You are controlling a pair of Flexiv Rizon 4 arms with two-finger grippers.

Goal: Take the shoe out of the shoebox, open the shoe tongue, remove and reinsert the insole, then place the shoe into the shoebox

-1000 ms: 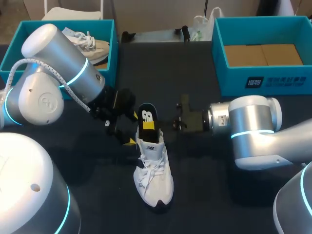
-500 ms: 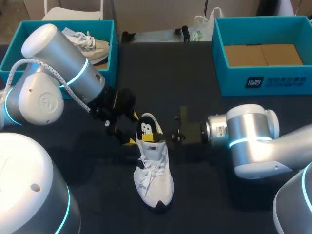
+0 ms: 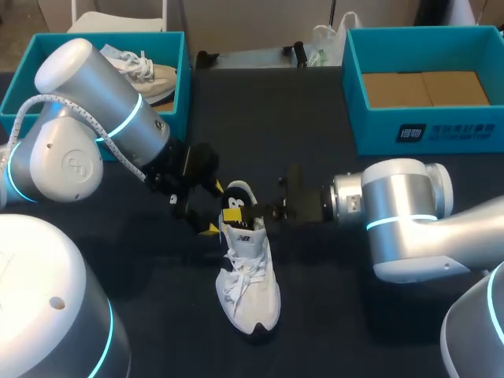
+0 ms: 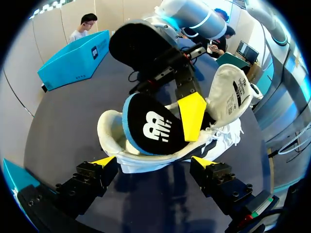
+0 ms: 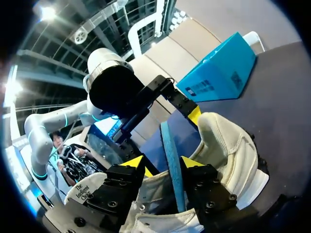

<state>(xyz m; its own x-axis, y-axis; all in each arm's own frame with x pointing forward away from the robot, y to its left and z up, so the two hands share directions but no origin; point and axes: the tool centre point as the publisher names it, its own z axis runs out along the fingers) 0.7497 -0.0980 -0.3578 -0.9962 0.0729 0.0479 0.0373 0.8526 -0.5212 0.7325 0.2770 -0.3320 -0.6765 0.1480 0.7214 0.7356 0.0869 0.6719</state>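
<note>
Angling down into the white sneaker (image 3: 250, 283) along its length, the black insole (image 4: 153, 127) is between the part-open right jaws; the left jaws are held wide, empty, at the heel.

the lower end of the insole (image 5: 171, 160) is hidden inside the shoe (image 5: 228, 145).

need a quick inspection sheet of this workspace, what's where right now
surface: dark table
job's things: white shoe upright mid-table; insole standing partly in its heel opening; teal shoebox at far right, no shoe inside
clutter: second teal box at far left, holding another shoe
end effectors: right end effector part open around the insole; left end effector at the shoe's heel, grip unclear
cables: white cable along the left arm
surroundings: people, a white chair and a plastic bag beyond the table
</note>
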